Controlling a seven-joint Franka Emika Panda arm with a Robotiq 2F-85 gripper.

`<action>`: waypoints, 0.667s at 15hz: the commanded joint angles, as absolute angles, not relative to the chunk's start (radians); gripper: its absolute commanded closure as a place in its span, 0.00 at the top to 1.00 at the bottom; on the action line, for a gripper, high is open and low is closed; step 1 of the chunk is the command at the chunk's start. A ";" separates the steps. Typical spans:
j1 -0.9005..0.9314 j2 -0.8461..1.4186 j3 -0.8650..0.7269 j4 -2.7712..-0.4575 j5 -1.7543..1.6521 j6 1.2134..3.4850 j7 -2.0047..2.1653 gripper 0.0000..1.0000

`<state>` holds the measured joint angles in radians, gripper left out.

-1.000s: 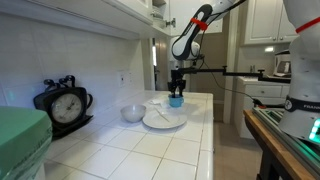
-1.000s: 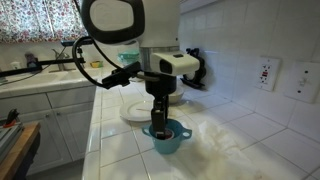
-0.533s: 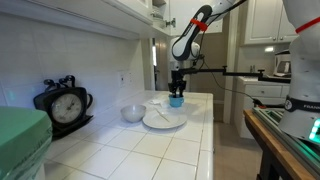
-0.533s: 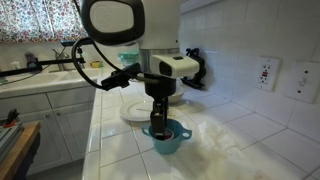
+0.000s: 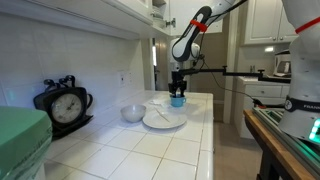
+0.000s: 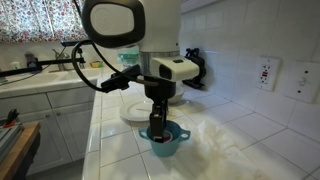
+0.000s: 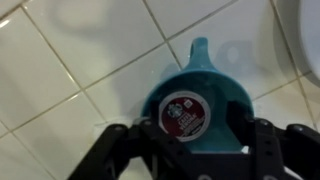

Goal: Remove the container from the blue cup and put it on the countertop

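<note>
The blue cup [image 7: 196, 78] stands on the white-tiled countertop [image 7: 60, 90], handle pointing away in the wrist view. Inside it sits the container [image 7: 185, 112], a small round pod with a pale rim and a dark red label on top. My gripper [image 7: 195, 140] is open, lowered straight over the cup, with one finger on each side of the container and not closed on it. In both exterior views the gripper [image 5: 177, 94] [image 6: 157, 128] reaches down into the cup [image 5: 177, 101] [image 6: 172, 143] and in the second the container is partly visible beside the finger.
A flat white plate [image 5: 165, 119] and a white bowl [image 5: 133, 113] lie on the counter next to the cup. A black clock [image 5: 65, 103] stands by the wall. The plate [image 6: 133, 108] lies behind the cup; a wall outlet [image 6: 266, 72] is to the side.
My gripper has sunk a little lower into the blue cup. The cup has shifted slightly; the plate and bowl have not moved.
</note>
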<state>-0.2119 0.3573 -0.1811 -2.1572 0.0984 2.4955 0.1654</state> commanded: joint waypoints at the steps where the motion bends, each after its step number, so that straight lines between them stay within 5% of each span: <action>1: -0.210 0.378 -0.185 -2.126 0.103 2.466 0.155 0.66; 10: -0.209 0.396 -0.186 -2.118 0.100 2.450 0.156 0.56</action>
<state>-0.2111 0.3726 -0.1826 -2.1456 0.0974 2.4753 0.1654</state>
